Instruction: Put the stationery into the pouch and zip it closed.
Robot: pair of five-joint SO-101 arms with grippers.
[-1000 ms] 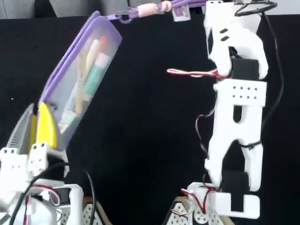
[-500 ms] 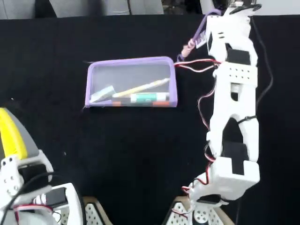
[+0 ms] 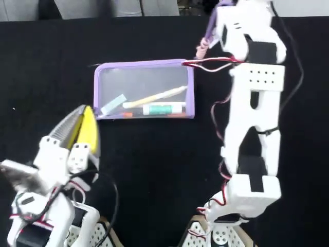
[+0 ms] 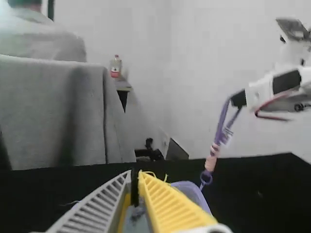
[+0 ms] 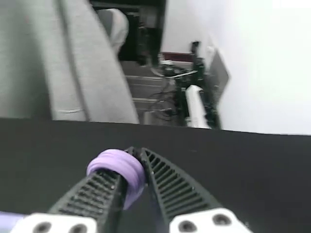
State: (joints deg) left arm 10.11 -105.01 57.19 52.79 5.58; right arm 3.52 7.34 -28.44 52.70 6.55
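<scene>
A clear pouch with purple trim lies flat on the black table, holding a pencil, a green-and-white marker and a pale eraser. Its purple strap with a pink bead runs up from the pouch's corner to my right gripper at the table's far edge. In the right wrist view, that gripper is shut on the strap. My left gripper, grey and yellow, sits shut just short of the pouch's near-left corner, touching nothing. Past the left gripper, the left wrist view shows the strap hanging.
The right arm stretches along the table's right side, with red and white wires looping beside the pouch. A grey-covered chair and a white wall stand beyond the table's far edge.
The pouch, tilted earlier, now lies flat. The left arm drew back, then came forward again. The right gripper kept the strap.
</scene>
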